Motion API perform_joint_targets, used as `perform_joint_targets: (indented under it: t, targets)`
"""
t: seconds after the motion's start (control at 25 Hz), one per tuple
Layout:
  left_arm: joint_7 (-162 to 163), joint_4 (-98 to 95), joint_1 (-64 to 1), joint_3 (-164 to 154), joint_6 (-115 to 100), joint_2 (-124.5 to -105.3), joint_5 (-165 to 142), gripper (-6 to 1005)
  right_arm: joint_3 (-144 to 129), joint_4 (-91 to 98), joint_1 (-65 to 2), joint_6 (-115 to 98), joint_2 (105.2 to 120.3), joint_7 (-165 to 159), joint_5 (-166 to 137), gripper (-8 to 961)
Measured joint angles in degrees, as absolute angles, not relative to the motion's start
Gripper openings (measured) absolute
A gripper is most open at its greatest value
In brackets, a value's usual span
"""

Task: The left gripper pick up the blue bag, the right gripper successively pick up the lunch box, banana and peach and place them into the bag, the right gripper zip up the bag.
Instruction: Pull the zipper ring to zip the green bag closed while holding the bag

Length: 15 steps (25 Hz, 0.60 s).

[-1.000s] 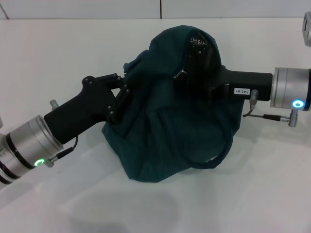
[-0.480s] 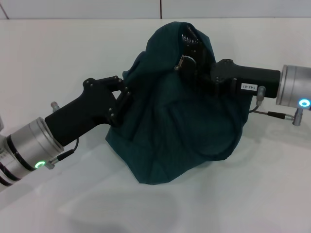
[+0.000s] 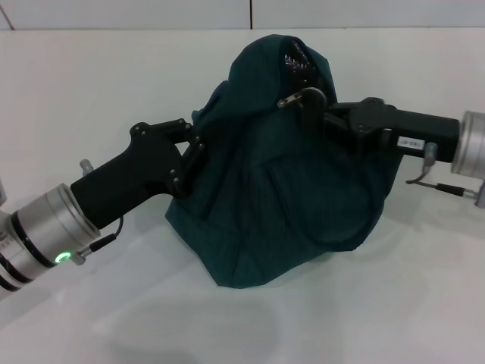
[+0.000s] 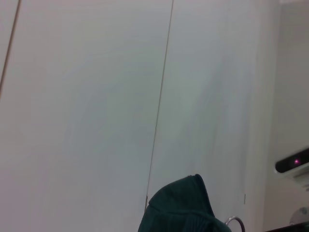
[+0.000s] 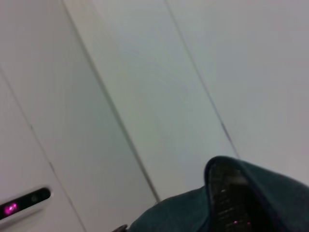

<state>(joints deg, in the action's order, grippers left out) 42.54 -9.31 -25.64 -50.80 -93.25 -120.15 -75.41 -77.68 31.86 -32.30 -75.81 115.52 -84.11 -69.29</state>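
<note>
White tabletop (image 3: 318,318) is lying bare nearest the camera, and the blue bag (image 3: 288,189), a dark teal cloth bundle, is sitting on it in the middle. Reaching in from the robot's left, the left gripper (image 3: 193,148) is pinching the bag's left edge, its fingers pressed together on the fabric there. On the other side, the right gripper (image 3: 314,102) is stretching in level from the right, its slim fingers meeting around the small metal zip pull (image 3: 292,99) on the bag's upper part. Just beyond it, near the bag's peak, a patch of the bag's glossy black inside is showing. Lunch box, banana and peach are not showing. Both wrist views are catching the bag's top (image 4: 186,208) (image 5: 241,198) against pale wall panels (image 4: 87,96).
</note>
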Motion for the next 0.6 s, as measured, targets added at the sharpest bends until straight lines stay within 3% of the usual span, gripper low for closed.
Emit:
perform_joint_targets:
  t: [0.6]
  targets:
    - [42.5,-9.3,-25.5,-50.9,-93.3,-120.15,-75.4,50,-74.8,35.4,-27.0,-77.3,115.66,-83.3,-68.7,11]
